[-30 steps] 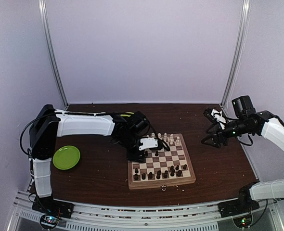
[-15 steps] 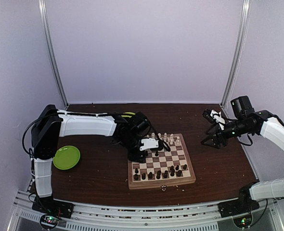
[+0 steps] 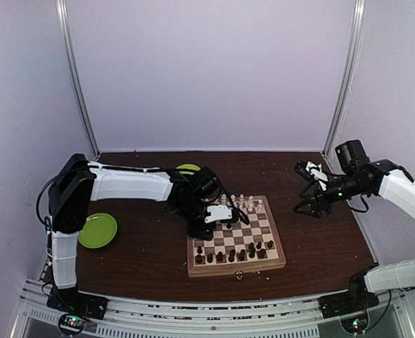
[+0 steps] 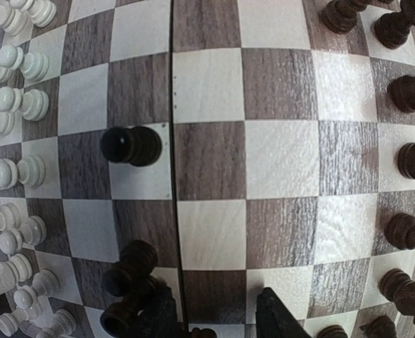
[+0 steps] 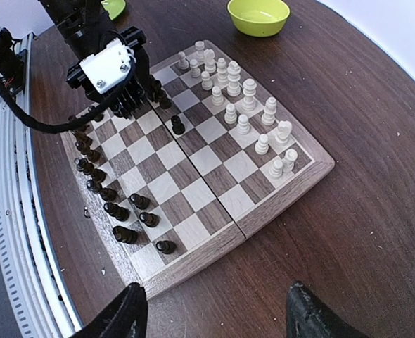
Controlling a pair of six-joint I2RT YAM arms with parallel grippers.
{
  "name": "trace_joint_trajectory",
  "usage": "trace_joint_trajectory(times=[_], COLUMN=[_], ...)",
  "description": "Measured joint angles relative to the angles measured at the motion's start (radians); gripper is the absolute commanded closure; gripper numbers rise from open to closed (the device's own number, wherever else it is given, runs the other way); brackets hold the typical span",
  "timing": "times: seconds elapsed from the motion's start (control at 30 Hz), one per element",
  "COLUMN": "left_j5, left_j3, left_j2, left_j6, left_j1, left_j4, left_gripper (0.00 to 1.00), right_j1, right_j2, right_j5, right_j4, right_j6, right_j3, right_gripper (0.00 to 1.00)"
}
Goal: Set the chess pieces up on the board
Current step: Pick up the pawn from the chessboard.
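Lining the lower edge of the board (image 3: 235, 269) in the top view, the dark chess pieces (image 3: 231, 255) are standing in loose rows. Just above them, at the board's left side, the left gripper (image 4: 214, 320) is hovering with its jaws parted. A lone dark piece (image 4: 130, 146) is standing mid-board. The cream chess pieces (image 3: 241, 202) are crowding the upper edge. Off to the right — clear of the board — the right gripper (image 5: 218, 317) is hanging spread wide, holding nothing.

left arm (image 3: 126, 184) stretched forward and inward, left gripper (image 4: 213, 313) pointing straight down, jaws parted; right arm (image 3: 404, 189) raised, right gripper (image 5: 218, 313) spread wide
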Motion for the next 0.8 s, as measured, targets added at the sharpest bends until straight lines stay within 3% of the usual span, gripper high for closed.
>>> trace_joint_trajectory(times=[0.23, 0.47, 0.63, 0.8], left_j5=[0.039, 0.021, -0.179, -0.273], left_j3=[-0.007, -0.09, -0.122, -0.238], left_j2=[-0.019, -0.18, -0.253, -0.315], left_j6=[-0.002, -0.105, -0.37, -0.673], left_j1=[-0.011, -0.012, -0.015, -0.015], left_j4=[0.005, 0.07, 0.152, 0.227], left_gripper=[0.6, 0.59, 0.53, 0.54], right_j1=[0.005, 0.006, 0.008, 0.016], right_j2=[0.012, 0.015, 0.018, 0.022], right_j5=[0.0, 0.0, 0.0, 0.0], right_j4=[-0.01, -0.014, -0.017, -0.019], right_j6=[-0.003, -0.003, -0.004, -0.006], right_j3=[0.002, 0.006, 0.013, 0.013], right_gripper=[0.34, 0.35, 0.35, 0.35])
